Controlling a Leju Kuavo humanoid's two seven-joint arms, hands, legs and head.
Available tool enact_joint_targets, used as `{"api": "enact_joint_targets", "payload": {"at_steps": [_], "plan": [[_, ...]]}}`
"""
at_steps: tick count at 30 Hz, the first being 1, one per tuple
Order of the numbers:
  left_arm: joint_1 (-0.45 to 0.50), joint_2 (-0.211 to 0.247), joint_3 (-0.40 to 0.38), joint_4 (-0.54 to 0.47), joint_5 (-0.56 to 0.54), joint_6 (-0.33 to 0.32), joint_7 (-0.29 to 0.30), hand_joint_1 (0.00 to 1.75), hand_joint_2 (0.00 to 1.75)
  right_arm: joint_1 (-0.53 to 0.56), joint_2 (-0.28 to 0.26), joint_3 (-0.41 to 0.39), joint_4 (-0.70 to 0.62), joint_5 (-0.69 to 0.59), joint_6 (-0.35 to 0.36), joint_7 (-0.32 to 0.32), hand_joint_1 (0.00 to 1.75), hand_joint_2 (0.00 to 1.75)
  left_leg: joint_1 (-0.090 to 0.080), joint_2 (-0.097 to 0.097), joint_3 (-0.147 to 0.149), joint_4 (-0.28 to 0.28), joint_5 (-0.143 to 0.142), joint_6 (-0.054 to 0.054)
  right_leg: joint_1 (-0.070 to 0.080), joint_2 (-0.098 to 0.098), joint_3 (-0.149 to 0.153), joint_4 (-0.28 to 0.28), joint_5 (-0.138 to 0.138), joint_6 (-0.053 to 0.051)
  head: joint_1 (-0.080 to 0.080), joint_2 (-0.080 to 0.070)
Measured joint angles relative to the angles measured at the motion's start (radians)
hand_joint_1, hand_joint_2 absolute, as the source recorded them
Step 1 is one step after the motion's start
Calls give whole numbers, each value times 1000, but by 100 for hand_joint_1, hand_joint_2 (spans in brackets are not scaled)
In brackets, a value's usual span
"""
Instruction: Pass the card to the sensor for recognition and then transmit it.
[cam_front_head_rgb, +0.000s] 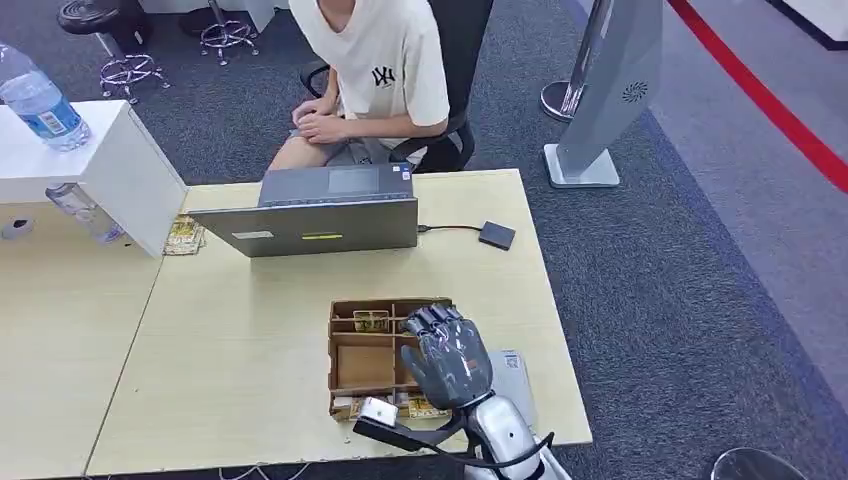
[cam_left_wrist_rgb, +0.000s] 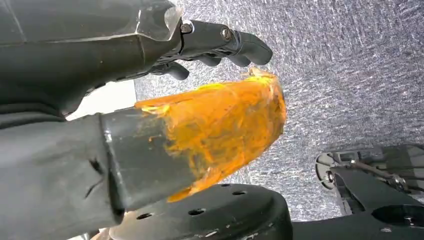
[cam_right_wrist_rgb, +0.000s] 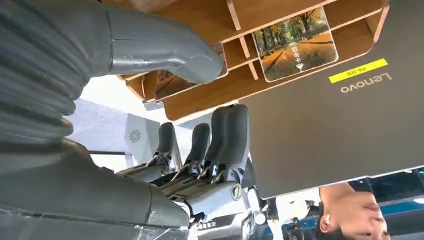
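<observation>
A wooden card box (cam_front_head_rgb: 365, 366) with several compartments stands near the table's front edge. One card (cam_front_head_rgb: 371, 320) lies in a far compartment, more cards (cam_front_head_rgb: 418, 407) in the near row. My right hand (cam_front_head_rgb: 446, 356) hovers above the box's right side, fingers apart, holding nothing. The right wrist view has that hand (cam_right_wrist_rgb: 200, 150) with thumb and fingers spread, facing the box (cam_right_wrist_rgb: 200, 95) and a card (cam_right_wrist_rgb: 295, 47) printed with an autumn tree avenue. A small black sensor (cam_front_head_rgb: 497, 235) lies at the table's far right, wired to the laptop (cam_front_head_rgb: 320, 215). My left hand (cam_left_wrist_rgb: 150, 50) hangs over carpet, empty, its thumb wrapped in orange.
A person sits behind the laptop, hands in lap. A grey flat pad (cam_front_head_rgb: 516, 374) lies right of the box. A white box (cam_front_head_rgb: 100, 160) carrying a water bottle (cam_front_head_rgb: 40, 100) stands far left, a card stack (cam_front_head_rgb: 185, 235) beside it. A grey stand (cam_front_head_rgb: 610, 90) rises on the carpet at right.
</observation>
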Motion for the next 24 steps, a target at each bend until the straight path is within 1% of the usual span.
{"api": "enact_joint_targets", "payload": {"at_steps": [2,3,5,6,8,12,15,16,18,20,21,22,23,24], "plan": [[0,1,0,0,0,0,0,0,0,-1,0,-5,5,-2,0,0,87,175,0,0,0,0,0,0,0,0,0,0,0,0,0,0],[0,1,0,0,0,0,0,0,0,-1,0,-7,7,-3,0,1,93,175,0,0,0,0,0,0,0,0,0,0,0,0,0,0],[0,2,0,0,0,0,0,0,0,-2,0,-10,10,-3,0,1,93,175,0,0,0,0,0,0,0,0,0,0,0,0,0,0],[0,2,0,0,0,0,0,0,0,-3,0,-12,12,-3,0,1,96,175,0,0,0,0,0,0,0,0,0,0,0,0,0,0],[0,2,0,0,0,0,0,0,0,-5,0,-16,18,-8,0,2,96,175,0,0,0,0,0,0,0,0,0,0,0,0,0,0],[0,2,0,0,0,-1,0,0,0,-10,0,-23,31,-16,0,3,101,175,0,0,0,0,0,0,0,0,0,0,0,0,0,0],[0,2,0,0,0,-1,0,0,0,-12,0,-24,42,-16,0,3,101,175,0,0,0,0,0,0,0,0,0,0,0,0,0,0],[0,2,0,0,0,-1,0,0,0,-13,0,-25,47,-16,0,3,96,175,0,0,0,0,0,0,0,0,0,0,0,0,0,0],[0,2,0,0,0,-1,0,0,0,-14,0,-29,54,-15,0,3,94,175,0,0,0,0,0,0,0,0,0,0,0,0,0,0],[0,2,0,0,0,-1,0,0,0,-16,0,-32,60,-15,0,6,96,175,0,0,0,0,0,0,0,0,0,0,0,0,0,0],[0,2,0,0,0,-1,0,0,0,-16,0,-34,63,-15,0,6,101,175,0,0,0,0,0,0,0,0,0,0,0,0,0,0],[0,2,0,0,0,-1,0,0,0,-17,0,-35,67,-15,0,6,115,175,0,0,0,0,0,0,0,0,0,0,0,0,0,0],[0,2,0,0,0,-1,0,0,0,-17,0,-37,70,-13,0,7,120,175,0,0,0,0,0,0,0,0,0,0,0,0,0,0],[0,2,0,0,0,-1,0,0,0,-18,0,-38,73,-12,0,11,120,175,0,0,0,0,0,0,0,0,0,0,0,0,0,0]]}}
